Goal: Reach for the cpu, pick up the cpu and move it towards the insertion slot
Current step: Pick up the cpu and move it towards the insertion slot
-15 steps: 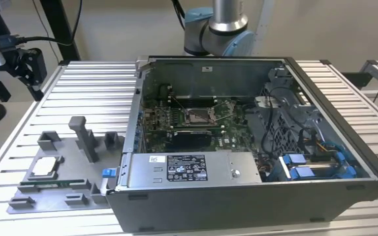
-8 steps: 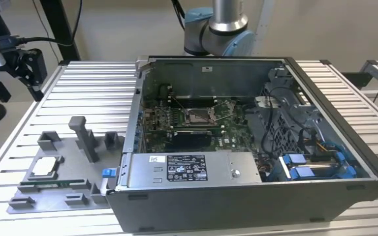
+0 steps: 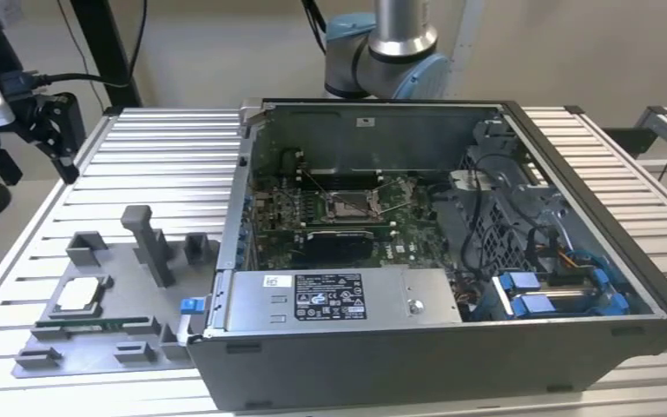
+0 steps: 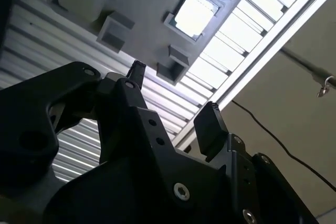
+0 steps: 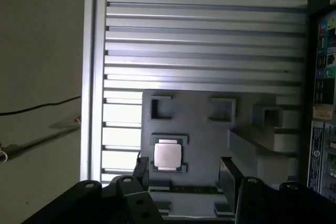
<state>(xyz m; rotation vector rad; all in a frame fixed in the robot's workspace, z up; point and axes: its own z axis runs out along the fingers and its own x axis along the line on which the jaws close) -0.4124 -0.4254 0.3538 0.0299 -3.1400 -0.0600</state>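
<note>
The cpu (image 5: 167,156) lies flat in a tray (image 5: 202,129) recess at the exterior view's left, top exposed for grasping; the gripper (image 5: 184,169) hangs above, released and empty.

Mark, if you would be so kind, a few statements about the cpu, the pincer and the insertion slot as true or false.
1. The cpu lies in a recess of the grey tray. True.
2. The pincer is shut on the cpu. False: it is open and holds nothing; the cpu lies on the tray, apart from it.
3. The insertion slot sits on the green board inside the open computer case. True.
4. The memory stick is plugged into the board in the case. False: it lies on the tray, next to the cpu.
</note>
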